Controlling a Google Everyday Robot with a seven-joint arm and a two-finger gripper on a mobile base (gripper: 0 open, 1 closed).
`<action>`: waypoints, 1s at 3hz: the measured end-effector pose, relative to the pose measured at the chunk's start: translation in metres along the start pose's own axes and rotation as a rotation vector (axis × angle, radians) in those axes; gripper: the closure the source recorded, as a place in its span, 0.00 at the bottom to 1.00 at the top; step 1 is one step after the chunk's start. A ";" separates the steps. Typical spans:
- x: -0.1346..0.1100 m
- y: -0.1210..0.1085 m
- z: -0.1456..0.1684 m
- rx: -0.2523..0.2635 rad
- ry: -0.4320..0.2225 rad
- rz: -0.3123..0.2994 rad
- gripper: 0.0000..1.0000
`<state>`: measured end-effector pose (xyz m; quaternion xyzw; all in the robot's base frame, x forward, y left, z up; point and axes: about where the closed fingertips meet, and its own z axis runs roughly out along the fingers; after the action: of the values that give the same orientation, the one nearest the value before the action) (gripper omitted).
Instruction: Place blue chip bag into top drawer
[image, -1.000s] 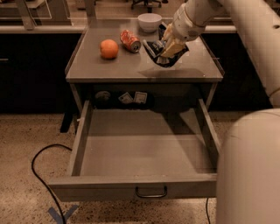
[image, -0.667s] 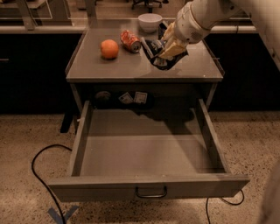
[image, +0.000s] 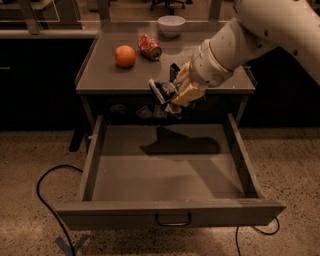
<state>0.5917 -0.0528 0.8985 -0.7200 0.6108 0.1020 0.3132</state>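
The top drawer (image: 170, 214) is pulled wide open below the table, its grey floor bare and a dark loop handle at the centre of its front panel. My gripper (image: 167, 91) hangs in the air above the back of the drawer, just in front of the table's front edge. It is shut on the blue chip bag (image: 164, 92), a small crumpled dark bag with light markings, which sticks out to the left between the fingers. The arm reaches in from the upper right and casts a shadow on the drawer floor.
On the table top (image: 100, 75) sit an orange (image: 125, 56), a red soda can (image: 149, 47) lying on its side, and a white bowl (image: 171, 25) at the back. Small objects (image: 150, 112) lie in the dark recess behind the drawer. A black cable (image: 47, 200) loops on the floor at left.
My gripper has carried the chip bag off the table top, forward and down, to a spot over the back of the open drawer. The view has not shifted.
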 end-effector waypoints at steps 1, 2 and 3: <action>0.004 0.013 0.014 -0.038 0.008 0.004 1.00; 0.004 0.013 0.014 -0.038 0.008 0.005 1.00; 0.010 0.024 0.021 -0.036 -0.009 0.042 1.00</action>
<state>0.5761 -0.0498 0.8690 -0.7120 0.6225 0.1231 0.3007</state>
